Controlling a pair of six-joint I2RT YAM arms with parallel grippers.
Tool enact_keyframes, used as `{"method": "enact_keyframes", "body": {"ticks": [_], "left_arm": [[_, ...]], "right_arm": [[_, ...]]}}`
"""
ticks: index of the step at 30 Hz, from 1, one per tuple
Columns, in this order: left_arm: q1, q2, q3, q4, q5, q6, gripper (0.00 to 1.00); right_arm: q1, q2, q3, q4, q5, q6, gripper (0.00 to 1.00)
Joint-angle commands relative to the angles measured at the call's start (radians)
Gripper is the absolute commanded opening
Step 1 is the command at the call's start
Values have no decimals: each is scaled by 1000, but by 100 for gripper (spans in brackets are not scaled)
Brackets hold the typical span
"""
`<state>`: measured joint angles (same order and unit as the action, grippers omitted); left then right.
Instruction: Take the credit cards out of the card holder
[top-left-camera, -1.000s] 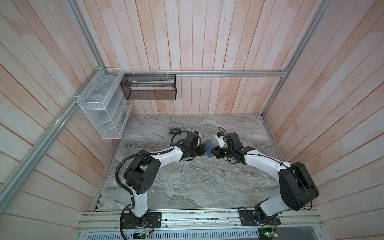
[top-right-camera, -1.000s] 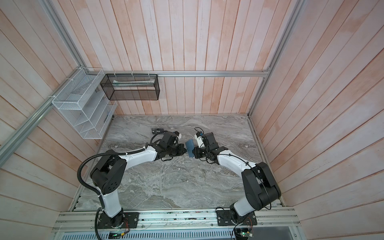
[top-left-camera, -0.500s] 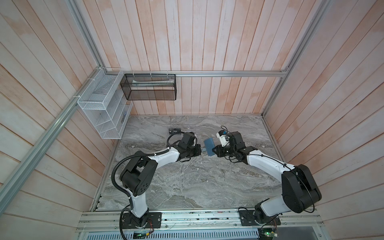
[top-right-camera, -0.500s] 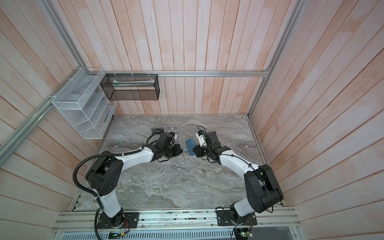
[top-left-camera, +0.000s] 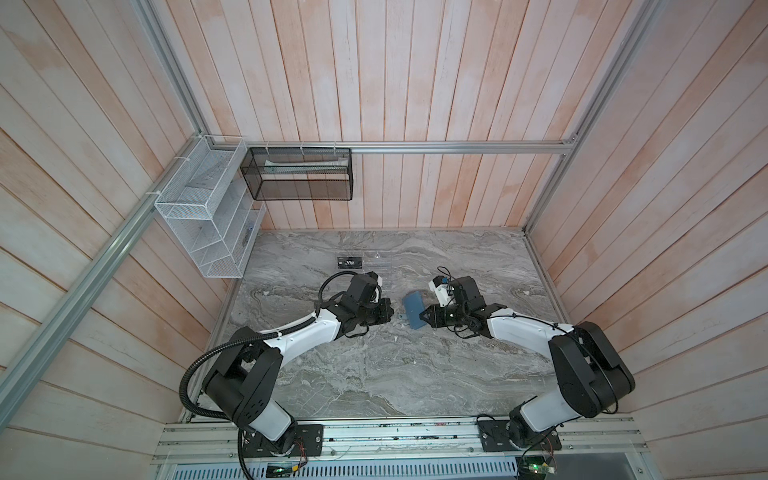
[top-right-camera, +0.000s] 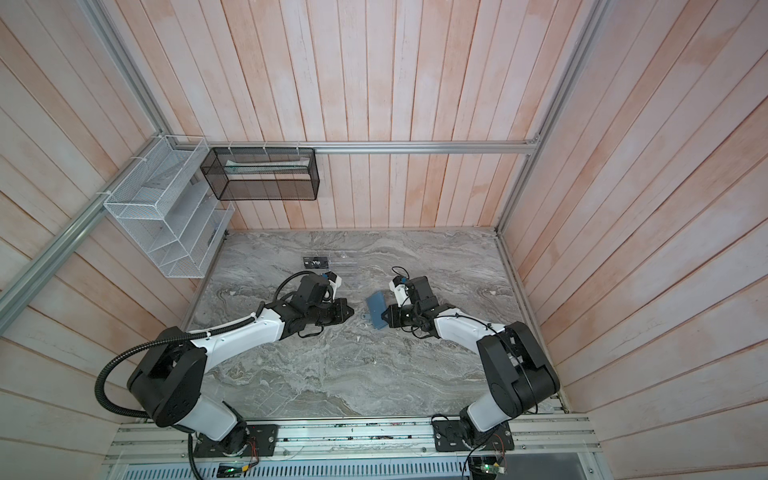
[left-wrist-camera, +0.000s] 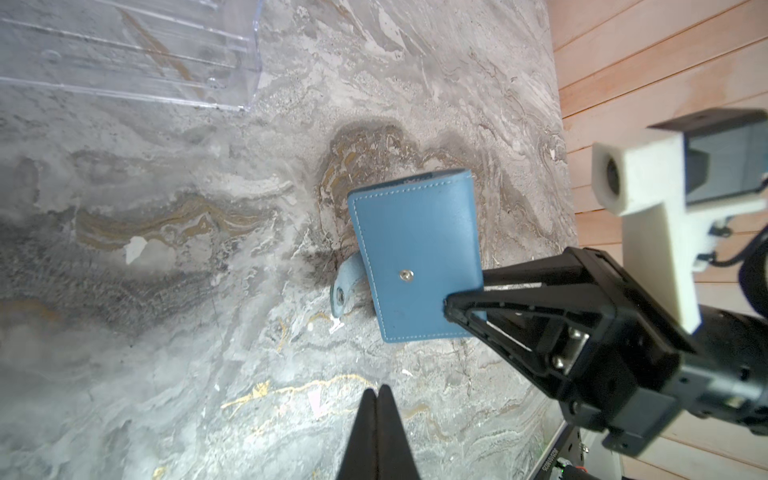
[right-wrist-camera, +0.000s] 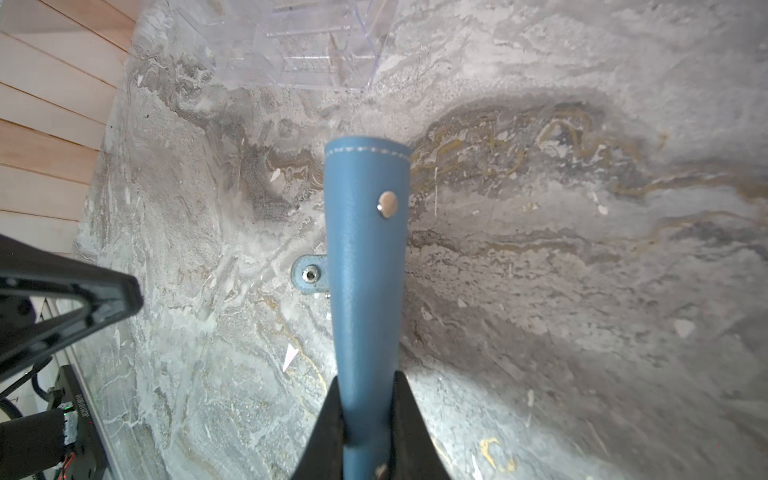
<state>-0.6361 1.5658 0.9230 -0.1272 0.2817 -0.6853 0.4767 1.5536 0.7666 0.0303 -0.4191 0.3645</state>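
The card holder (top-left-camera: 412, 308) (top-right-camera: 377, 311) is a slate-blue folded wallet, held edge-up just over the marble. My right gripper (top-left-camera: 424, 319) (top-right-camera: 387, 318) (right-wrist-camera: 365, 379) is shut on its edge, one finger on each face. Its snap tab (left-wrist-camera: 343, 291) (right-wrist-camera: 309, 274) sticks out undone to the left of the holder (left-wrist-camera: 415, 253) (right-wrist-camera: 365, 249). My left gripper (top-left-camera: 390, 316) (top-right-camera: 352, 311) (left-wrist-camera: 377, 388) is shut with nothing in it, a short gap to the left of the holder. The credit cards are hidden.
A clear acrylic slotted rack (top-left-camera: 376, 266) (left-wrist-camera: 124, 50) (right-wrist-camera: 316, 45) stands behind the grippers, with a black "Vip" card (top-left-camera: 351, 262) (top-right-camera: 318, 262) in its back left. A white wire basket (top-left-camera: 203, 216) and a black mesh basket (top-left-camera: 297, 174) hang on the walls.
My left gripper has drawn back to the left, away from the card holder, and stays shut. The right gripper keeps its hold on the holder.
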Motion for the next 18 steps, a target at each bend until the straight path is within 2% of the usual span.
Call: {"method": "enact_keyframes", "body": {"ticks": [1,11,13,18], "left_arm": [[-8,-19,-33,-7,-10,-11,0],[-8,-20,-42,63,41,-64,0],[-8,-21,-50,84,48,-76,10],[10,-18,-87,120,53,-101,20]], "right_arm": [[5,23,-9,61,-45,20,0],[35,21,-64,166,-147,110,0],[47,36,-77,200,-160,139,0],[72,100,-74,230,-139,182,0]]}}
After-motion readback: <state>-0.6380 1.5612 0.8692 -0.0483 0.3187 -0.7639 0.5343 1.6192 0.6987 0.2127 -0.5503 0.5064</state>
